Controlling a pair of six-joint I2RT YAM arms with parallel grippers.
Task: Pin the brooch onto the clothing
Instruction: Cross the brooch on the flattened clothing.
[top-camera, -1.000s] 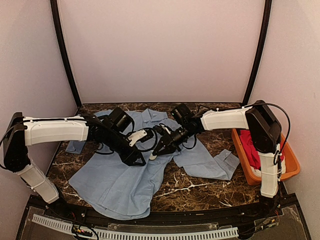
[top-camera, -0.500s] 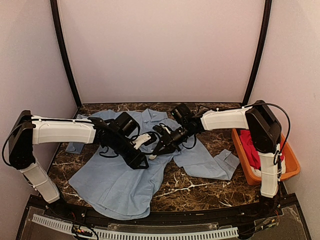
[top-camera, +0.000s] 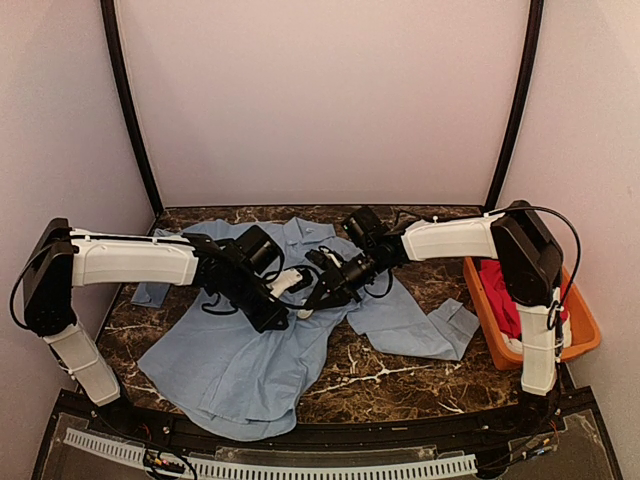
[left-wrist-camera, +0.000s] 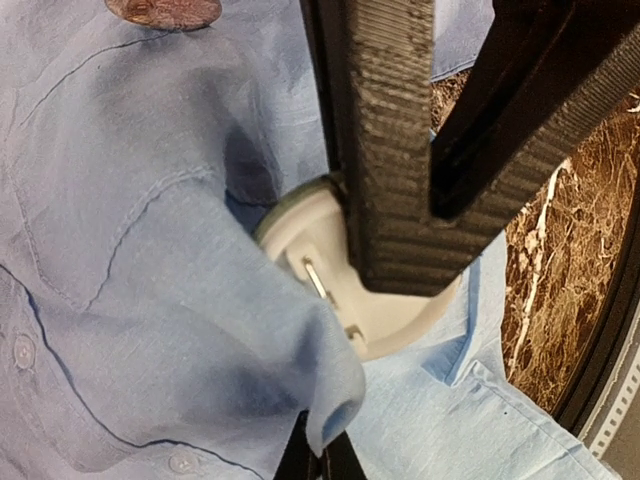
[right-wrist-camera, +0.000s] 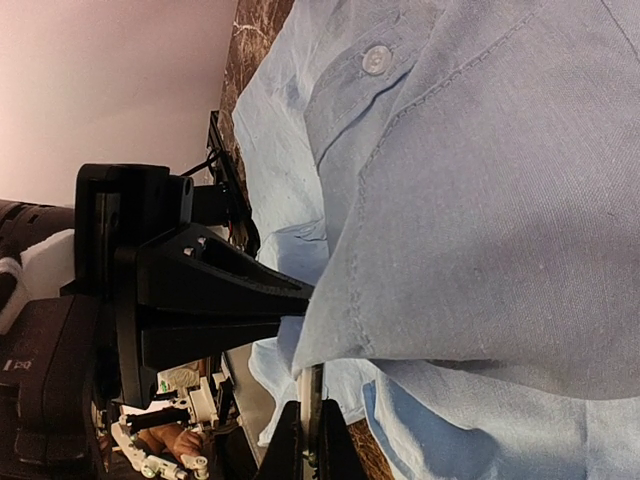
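Observation:
The clothing, a light blue shirt (top-camera: 240, 360), lies spread over the dark marble table. In the left wrist view my left gripper (left-wrist-camera: 320, 458) is shut on a raised fold of the shirt (left-wrist-camera: 130, 250). Just beyond that fold is the brooch (left-wrist-camera: 400, 318), a round white disc with its back and metal pin facing the camera. My right gripper (right-wrist-camera: 312, 445) is shut on the rim of the brooch (right-wrist-camera: 306, 386), seen edge-on under the shirt's (right-wrist-camera: 500, 200) fold. From above, both grippers meet over the shirt front, left gripper (top-camera: 278, 318) beside right gripper (top-camera: 312, 300), with the brooch (top-camera: 303, 313) between them.
An orange bin (top-camera: 492, 330) holding a red garment (top-camera: 505, 290) stands at the table's right edge. One shirt sleeve (top-camera: 425, 335) stretches toward it. Bare marble (top-camera: 400, 375) shows at the front right.
My left gripper has moved down and closed on a fold of the shirt. The right gripper has held the brooch in place.

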